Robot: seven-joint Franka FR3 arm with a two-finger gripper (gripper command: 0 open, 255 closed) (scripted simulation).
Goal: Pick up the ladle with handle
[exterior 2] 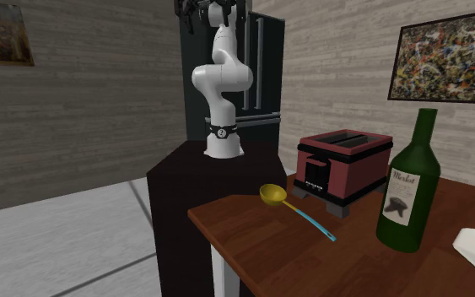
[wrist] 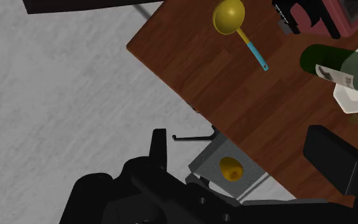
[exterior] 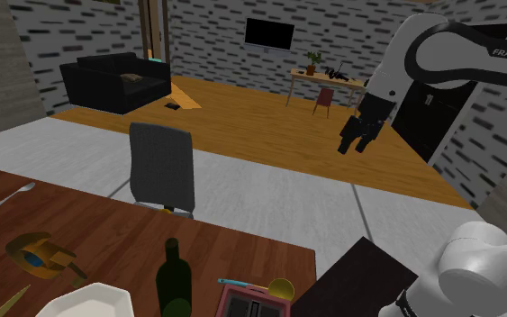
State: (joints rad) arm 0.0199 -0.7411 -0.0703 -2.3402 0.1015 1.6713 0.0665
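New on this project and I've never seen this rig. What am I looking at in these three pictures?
It's a simulated white robot arm mounted on a black box stand. One picture comes from a fixed camera beside the stand. The second looks over a wooden table towards the arm. The third looks along the gripper from a camera on the hand itself. Near the table's corner lies a ladle with a yellow bowl and a blue handle. Also on the table are a red toaster, a green wine bottle and a white plate. The gripper is open and holds nothing. It hangs high up, well away from the ladle.
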